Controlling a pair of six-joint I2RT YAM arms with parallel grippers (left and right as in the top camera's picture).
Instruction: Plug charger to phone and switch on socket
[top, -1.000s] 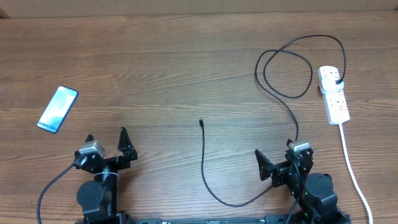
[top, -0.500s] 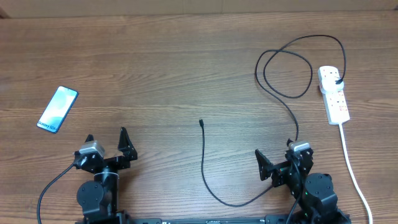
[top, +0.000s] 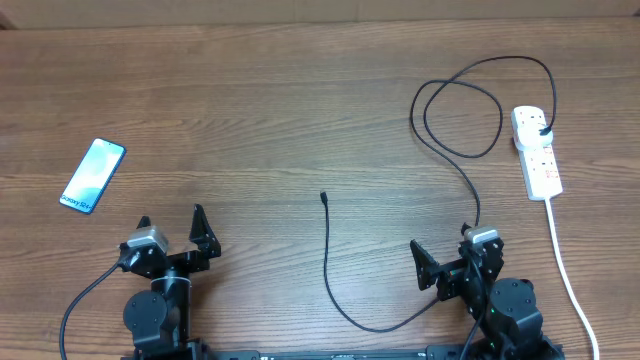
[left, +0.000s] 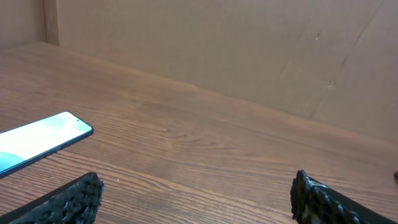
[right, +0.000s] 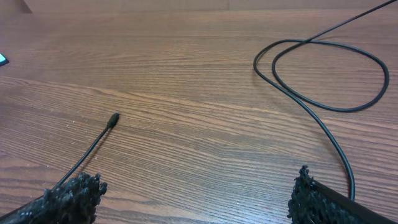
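Overhead: phone (top: 93, 175) lies flat at 9 o'clock on table (top: 280, 90), screen up. Socket (top: 536, 150) at 2 o'clock, black plug (top: 545, 130) on its far end. Charger (top: 327, 265) loops at 1 o'clock, connector tip (top: 324, 197) near centre. L gripper (top: 170, 218) at 7, R gripper (top: 440, 240) at 5, both spread wide, empty.

L wrist: phone (left: 37, 140) at 9 o'clock, apart from fingers (left: 81, 194).

R wrist: connector tip (right: 113, 119) at 9, charger loop (right: 323, 107) at 2; nothing grasped.

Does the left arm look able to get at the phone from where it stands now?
Probably yes. The phone lies flat, screen up, just ahead and to the left of the open left gripper, with only bare table between them. Nothing lies across that path.
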